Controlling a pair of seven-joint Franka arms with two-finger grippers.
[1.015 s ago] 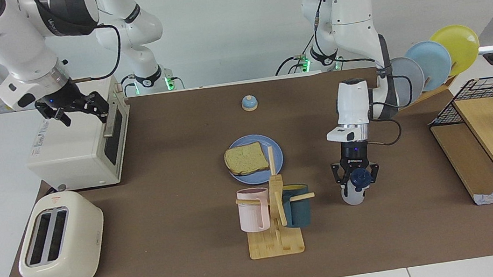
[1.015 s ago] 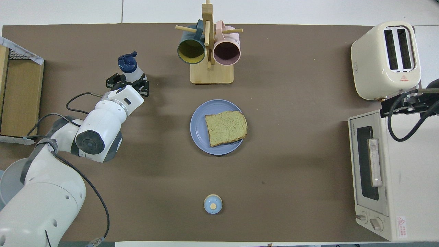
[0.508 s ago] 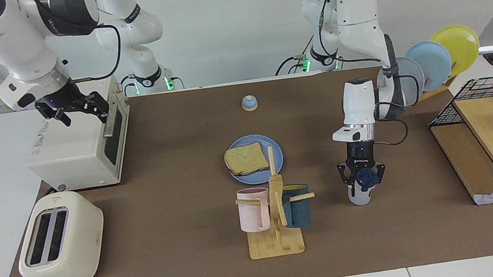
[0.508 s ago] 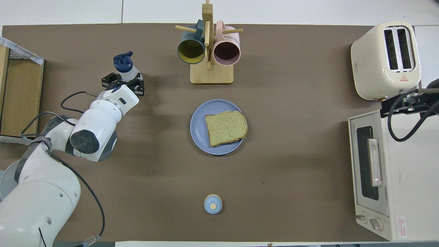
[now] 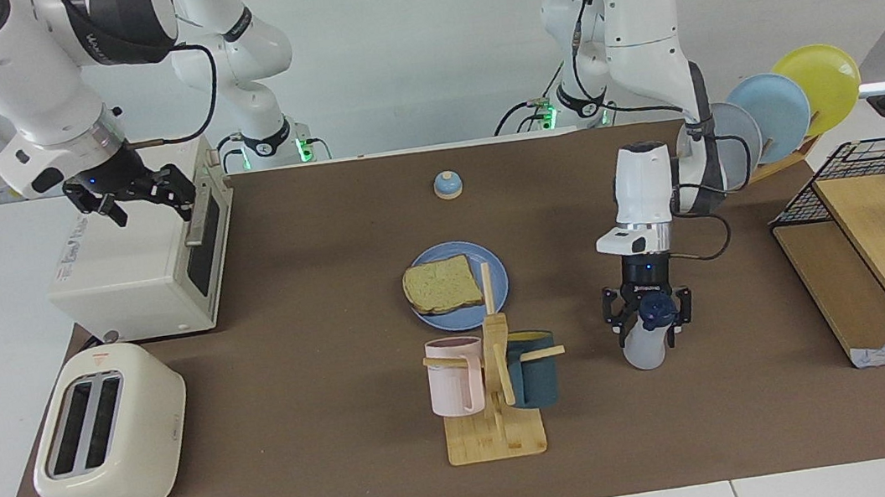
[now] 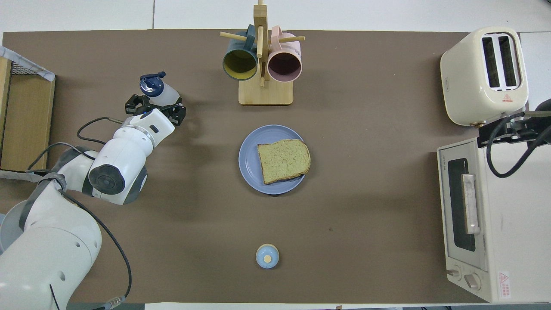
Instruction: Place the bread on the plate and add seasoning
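The left gripper (image 5: 648,323) hangs at a slant over the seasoning (image 5: 645,346), fingers (image 5: 610,316) spread apart, one at each side of the bottle's blue cap, not clamped on it. The seasoning stands upright on the counter (image 5: 307,248), toward the left arm's end, a whitish translucent plastic bottle that tapers up to a knobby navy cap.

The right gripper (image 5: 140,194) waits over the oven (image 5: 136,265), at the corner of the counter by the right arm's base; its fingers are spread wide open.

The bread (image 5: 440,285), a squarish slice with pale, grainy crumb and darker crust, lies flat on the plate (image 5: 496,276), a round, smooth blue one about mid-counter.

A wooden rack (image 5: 496,411) with a ribbed pink mug (image 5: 453,375) and a dark teal mug (image 5: 533,368) stands by the counter edge farthest from the robots. A small domed bell (image 5: 447,185) sits near the robots' edge. A cream toaster (image 5: 106,429) with rounded corners sits at the corner farthest from the robots at the right arm's end.
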